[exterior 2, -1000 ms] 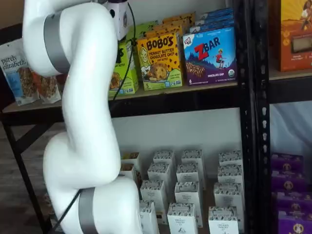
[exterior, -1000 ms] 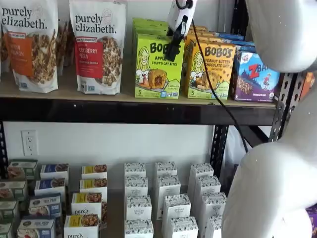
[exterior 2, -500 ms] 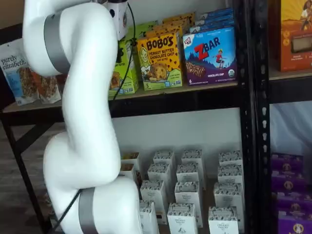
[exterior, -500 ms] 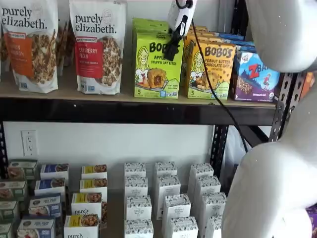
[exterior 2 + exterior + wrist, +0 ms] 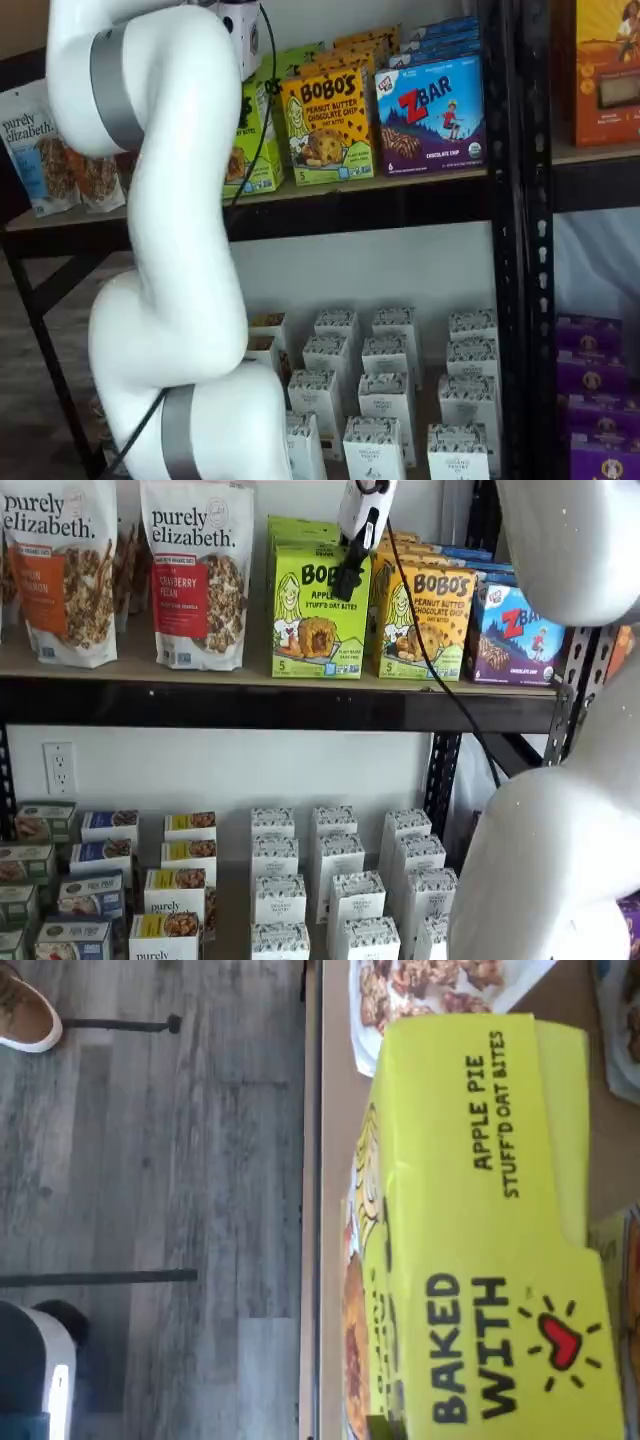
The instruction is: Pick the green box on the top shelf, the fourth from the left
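Observation:
The green box (image 5: pixel 310 620) stands upright on the top shelf (image 5: pixel 200 702), printed "BOBO'S APPLE PIE". My gripper (image 5: pixel 348 578) hangs from above over the box's upper right corner, a black finger lying against its front face. The fingers are shut on the green box's top. In the wrist view the green box (image 5: pixel 480 1210) fills much of the picture's right side, close up, with the shelf board (image 5: pixel 335 1160) beside it. In a shelf view the green box (image 5: pixel 258 150) peeks out behind my white arm, which hides the fingers there.
A yellow-orange Bobo's box (image 5: pixel 425 620) stands tight against the green one, then a blue ZBar box (image 5: pixel 515 635). Two granola bags (image 5: pixel 195 575) sit on the other side. More green boxes stand behind. Small white cartons (image 5: pixel 340 880) fill the lower shelf. My arm (image 5: pixel 560 830) is in front.
The gripper's fingers have closed on the box's top. The green box has shifted very slightly up and to the left. The arm has barely moved.

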You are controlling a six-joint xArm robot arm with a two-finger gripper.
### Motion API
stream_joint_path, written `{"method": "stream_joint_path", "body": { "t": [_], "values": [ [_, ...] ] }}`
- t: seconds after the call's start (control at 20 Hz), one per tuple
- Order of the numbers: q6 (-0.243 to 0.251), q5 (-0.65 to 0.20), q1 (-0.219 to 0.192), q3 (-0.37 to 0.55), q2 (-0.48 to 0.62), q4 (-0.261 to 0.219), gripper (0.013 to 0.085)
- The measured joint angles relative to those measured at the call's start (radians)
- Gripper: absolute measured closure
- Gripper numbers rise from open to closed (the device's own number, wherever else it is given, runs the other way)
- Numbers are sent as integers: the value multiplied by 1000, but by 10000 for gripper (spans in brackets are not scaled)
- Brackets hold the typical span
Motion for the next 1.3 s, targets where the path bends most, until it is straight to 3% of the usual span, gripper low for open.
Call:
{"method": "stream_joint_path", "body": {
  "t": [0.6, 1.3],
  "values": [
    [13, 93, -4, -28, -26, 18, 690],
    [13, 164, -19, 26, -123, 30, 690]
  ]
}}
